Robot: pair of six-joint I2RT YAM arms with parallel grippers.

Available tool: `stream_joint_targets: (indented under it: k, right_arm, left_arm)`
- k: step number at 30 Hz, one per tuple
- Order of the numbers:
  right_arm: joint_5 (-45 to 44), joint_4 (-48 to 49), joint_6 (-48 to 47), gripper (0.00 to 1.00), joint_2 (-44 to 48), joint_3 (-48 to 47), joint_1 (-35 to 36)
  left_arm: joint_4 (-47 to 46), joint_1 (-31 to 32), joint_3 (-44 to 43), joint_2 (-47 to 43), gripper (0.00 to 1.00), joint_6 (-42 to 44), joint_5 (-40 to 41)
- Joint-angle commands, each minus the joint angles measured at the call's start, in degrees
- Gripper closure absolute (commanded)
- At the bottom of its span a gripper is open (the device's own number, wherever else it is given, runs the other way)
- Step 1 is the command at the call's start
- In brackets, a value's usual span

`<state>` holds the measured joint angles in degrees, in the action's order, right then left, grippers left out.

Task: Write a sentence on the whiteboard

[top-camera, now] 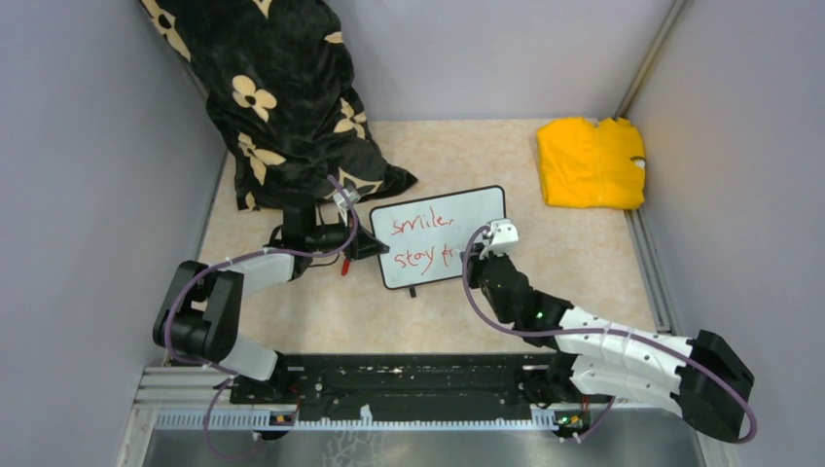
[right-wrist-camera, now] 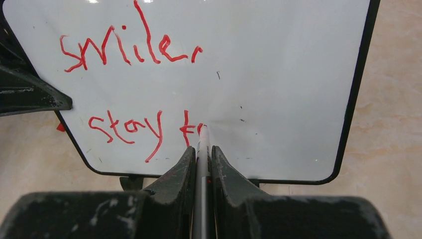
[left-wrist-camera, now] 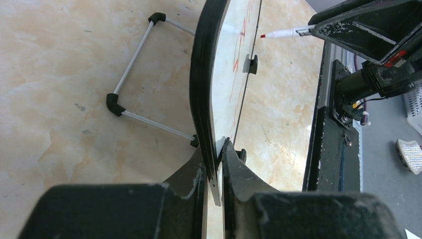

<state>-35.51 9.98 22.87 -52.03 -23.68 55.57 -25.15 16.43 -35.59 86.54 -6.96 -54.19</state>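
Left wrist: jaws on whiteboard edge

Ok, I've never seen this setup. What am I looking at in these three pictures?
A left arm and a right arm are bolted to a table, each ending in a two-finger gripper. The wide picture looks down from above and behind; the other two come from wrist cameras. The left gripper is shut on the edge of a whiteboard, holding it tilted up. The right gripper is shut on a marker, its red tip close to the board. The sentence so far reads "smile, stay" plus a started word. A yellow cloth and black flowered fabric lie at the back.
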Motion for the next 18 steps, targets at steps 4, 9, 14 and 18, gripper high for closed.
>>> stream_joint_targets:
  k: [4, 9, 14, 18]
  right_arm:
    - [-0.4, 2.9, -1.6, 1.00, -0.1, -3.4, -2.2]
    - [0.5, 3.9, -1.6, 1.00, -1.0, -3.4, -2.7]
    - [1.6, 5.1, -1.4, 1.00, -1.2, -3.2, -2.8]
    - [1.8, 5.4, -1.5, 1.00, -1.6, -3.1, -2.9]
  left_arm:
    - [5.4, 1.2, 1.1, 3.0, 1.00, 6.3, 8.2]
    - [5.4, 1.2, 1.1, 3.1, 1.00, 6.3, 8.4]
    - [5.4, 1.2, 1.1, 3.2, 1.00, 6.3, 8.3]
    - [5.4, 1.2, 1.1, 3.2, 1.00, 6.3, 8.3]
